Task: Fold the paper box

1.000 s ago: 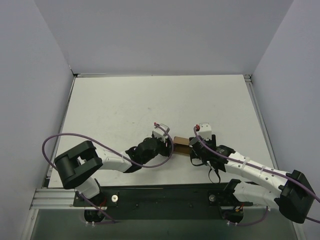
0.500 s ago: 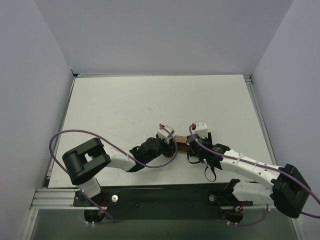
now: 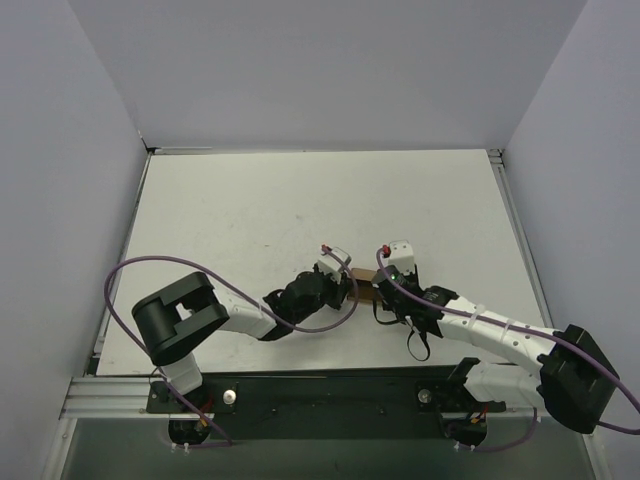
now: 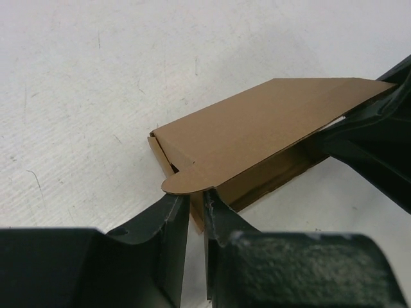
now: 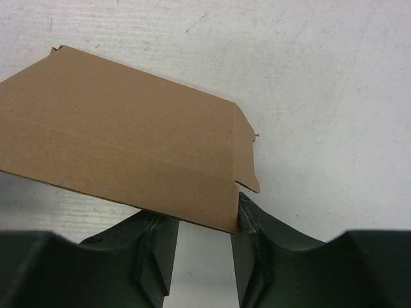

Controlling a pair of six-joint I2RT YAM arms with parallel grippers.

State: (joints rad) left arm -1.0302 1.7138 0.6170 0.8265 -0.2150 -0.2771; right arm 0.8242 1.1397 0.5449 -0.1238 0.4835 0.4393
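At the lower edge of the top view, both arms reach inward from their bases and meet at lower centre. The left gripper (image 4: 194, 201) is closed on a thin side wall of the paper box (image 4: 257, 131), just beneath a rounded tab. The right gripper (image 5: 205, 217) has its jaws partly apart, with the box's lower edge lying across the gap and its corner against one finger (image 5: 247, 212). Whether it is clamping cannot be determined. The box rests on the white surface (image 3: 250, 210) between the two grippers, with its brown lid panel tilted. Pale walls (image 3: 330, 70) enclose the surface beyond.
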